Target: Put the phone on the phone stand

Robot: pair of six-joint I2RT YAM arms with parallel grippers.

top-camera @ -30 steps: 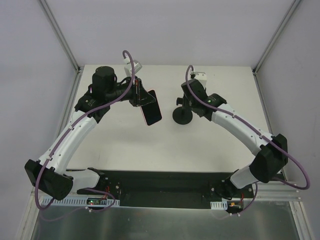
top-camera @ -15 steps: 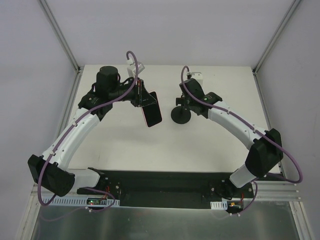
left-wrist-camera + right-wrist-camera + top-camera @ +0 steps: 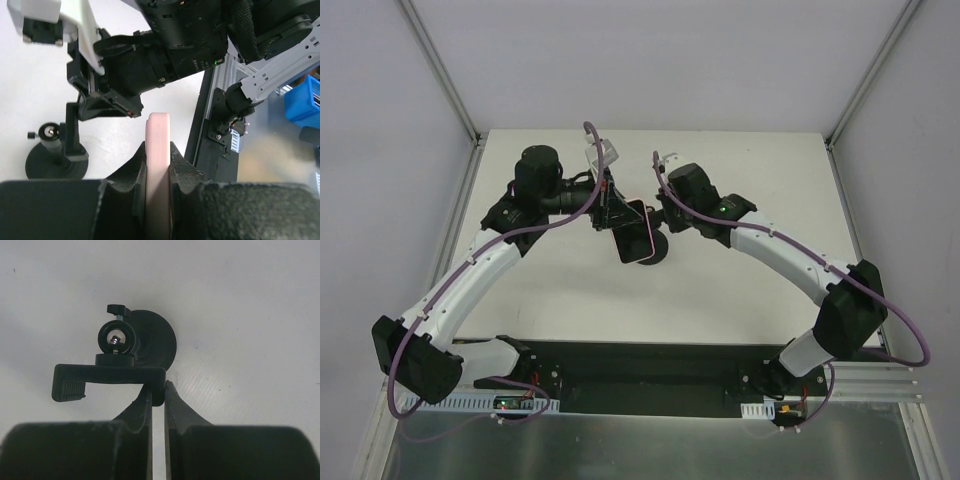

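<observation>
The phone (image 3: 635,232) is up off the tabletop (image 3: 760,290), clamped in my left tool (image 3: 610,210). From above it hangs tilted, its black screen facing up and the pink case edge showing along its right side and lower end. My left wrist camera sees the phone (image 3: 158,145) edge-on, a pink strip standing between my two fingers (image 3: 131,170), which press on its front and back. So my left tool (image 3: 158,167) is closed on the phone.

The phone stand (image 3: 657,251) sits right under and behind the phone in the overhead view, and only part of its round base peeks out at the phone's lower right. In the left wrist view the phone stand (image 3: 56,159) is off to the left, its disc base flat on the tabletop, the post upright and a small knob at its side. The phone's top end comes just beside the bracket, and I cannot tell if they touch.

My right tool (image 3: 658,210) reaches in from the right. In its own camera I look down on the phone stand (image 3: 111,375), with the bracket lying crosswise, the ball joint and thumbscrew behind it and the base beyond. My right tool (image 3: 158,389) is pinched on the bracket's right end, one finger (image 3: 141,412) on each side of it.
</observation>
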